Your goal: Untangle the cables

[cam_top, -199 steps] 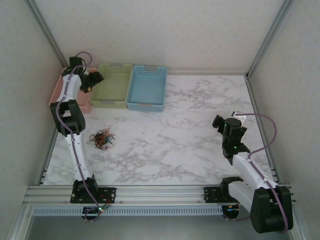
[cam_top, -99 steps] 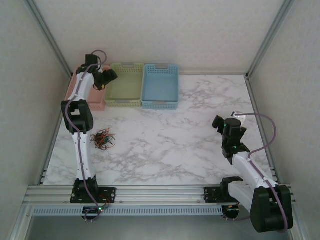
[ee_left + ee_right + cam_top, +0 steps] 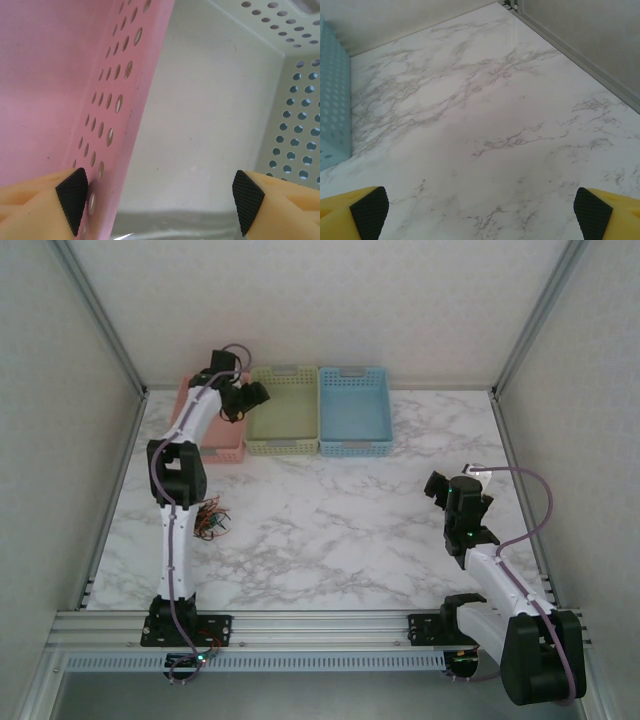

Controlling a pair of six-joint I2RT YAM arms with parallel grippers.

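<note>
The cables (image 3: 210, 521) lie as a small tangle of black, red-orange and teal-green wires on the marble table, left of centre, partly behind the left arm's lower link. My left gripper (image 3: 246, 400) is far from them at the back, open, reaching over the pink basket (image 3: 228, 452) and the green basket (image 3: 282, 446). In the left wrist view the left gripper (image 3: 160, 200) has one pad against the pink basket's holed wall (image 3: 75, 75), and the other pad hangs free inside the green basket (image 3: 300, 100). My right gripper (image 3: 440, 487) (image 3: 480, 210) hangs open over bare marble at the right.
A blue basket (image 3: 357, 448) (image 3: 332, 100) stands right of the green one, so three baskets stand in a row at the back. Frame posts and walls close the table's left, right and back sides. Bare marble (image 3: 340, 530) spreads between the cables and the right arm.
The left arm has swung to the right along the back, and all three baskets have slid right with it. The cables and the right arm have stayed put.
</note>
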